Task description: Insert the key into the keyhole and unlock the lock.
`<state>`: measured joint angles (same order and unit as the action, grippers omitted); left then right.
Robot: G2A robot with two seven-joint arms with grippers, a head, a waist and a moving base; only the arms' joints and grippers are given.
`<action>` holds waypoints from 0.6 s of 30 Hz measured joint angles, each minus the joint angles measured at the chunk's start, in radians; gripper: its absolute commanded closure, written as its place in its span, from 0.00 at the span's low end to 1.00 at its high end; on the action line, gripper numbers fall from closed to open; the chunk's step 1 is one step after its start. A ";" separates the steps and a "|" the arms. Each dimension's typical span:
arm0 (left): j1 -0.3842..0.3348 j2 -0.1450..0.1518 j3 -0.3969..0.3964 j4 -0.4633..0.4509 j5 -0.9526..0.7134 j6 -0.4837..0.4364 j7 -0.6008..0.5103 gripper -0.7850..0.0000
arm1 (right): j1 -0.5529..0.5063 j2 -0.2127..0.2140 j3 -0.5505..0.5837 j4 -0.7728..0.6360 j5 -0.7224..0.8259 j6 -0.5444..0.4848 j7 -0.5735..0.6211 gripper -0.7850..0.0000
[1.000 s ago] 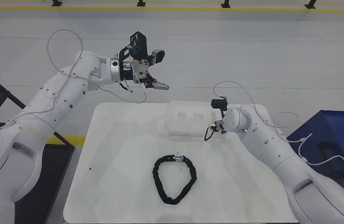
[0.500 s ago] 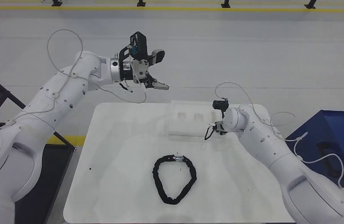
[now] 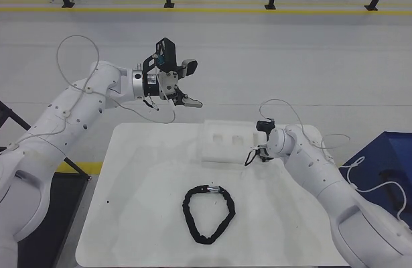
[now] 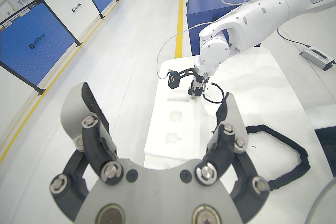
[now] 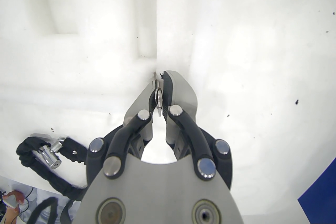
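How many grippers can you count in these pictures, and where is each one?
2. The left gripper, jaws open, is held high beyond the table's far edge. The right gripper, jaws shut on the key, is at the end of the white foam block.

Chain lock (image 3: 186, 213) on table (image 3: 139, 201), foam block (image 3: 226, 151) behind it

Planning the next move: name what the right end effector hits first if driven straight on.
Probably the white foam block, at its corner edge: the right end effector, shut on the key, points at it from close by. Depth is unclear; it may meet the table beside it.
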<state>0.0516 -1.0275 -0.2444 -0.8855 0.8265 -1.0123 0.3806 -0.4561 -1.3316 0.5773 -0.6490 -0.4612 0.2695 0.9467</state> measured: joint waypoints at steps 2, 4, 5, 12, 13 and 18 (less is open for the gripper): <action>0.000 0.000 0.000 0.000 0.000 0.000 0.000 0.00 | 0.008 -0.001 0.004 -0.003 -0.006 -0.003 0.008 1.00; 0.000 0.000 0.000 0.000 0.000 0.000 0.000 0.00 | 0.015 0.000 0.010 -0.013 -0.016 0.002 0.018 1.00; 0.000 0.000 0.000 0.000 0.000 0.000 0.000 0.00 | 0.017 0.002 0.014 -0.019 -0.021 0.005 0.022 1.00; 0.000 0.000 0.000 0.000 0.000 0.000 0.000 0.00 | 0.008 0.033 0.065 -0.117 -0.055 0.029 0.059 1.00; 0.000 0.000 0.000 0.000 0.000 0.000 0.000 0.00 | 0.002 0.039 0.075 -0.137 -0.058 0.027 0.063 1.00; 0.000 0.000 0.000 0.000 0.000 0.000 0.000 0.00 | -0.054 0.088 0.168 -0.274 -0.025 -0.056 0.102 1.00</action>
<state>0.0516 -1.0275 -0.2444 -0.8855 0.8265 -1.0123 0.3806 -0.5102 -1.2439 0.7454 -0.9234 -0.4863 0.2134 1.0490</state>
